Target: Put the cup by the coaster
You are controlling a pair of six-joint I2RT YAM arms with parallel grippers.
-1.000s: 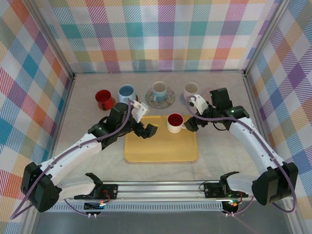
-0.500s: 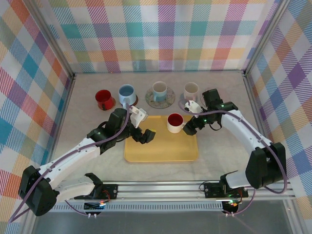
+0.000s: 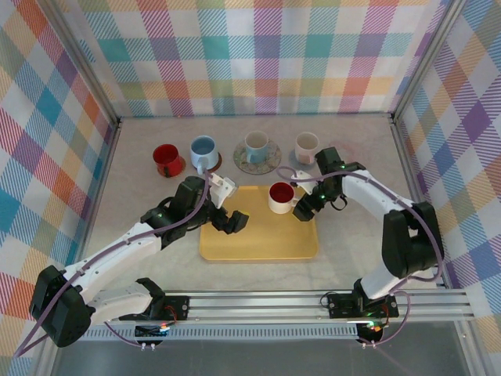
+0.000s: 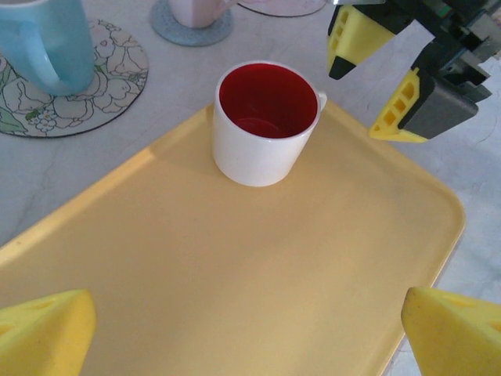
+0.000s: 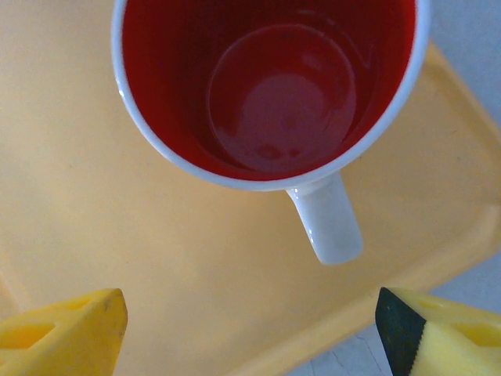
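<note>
Right gripper (image 3: 302, 207): wide open and empty, low at the far right corner of the tray; the cup's handle (image 5: 327, 219) points into its gap without touching.
Left gripper (image 3: 237, 222): wide open and empty, over the left part of the tray.
Cup (image 3: 280, 197): white with a red inside, upright on the far right part of the yellow tray (image 3: 258, 243).
Tray: in the middle of the table (image 3: 352, 133).
Pale coaster (image 4: 278, 6): on the table to the right of the pink cup.
Far side: a red cup (image 3: 166, 159), a blue cup (image 3: 203, 150), a light blue cup (image 3: 256, 146) on a floral coaster (image 3: 271, 164), and a pink cup (image 3: 306, 145) on a grey-blue coaster (image 4: 192, 35).
</note>
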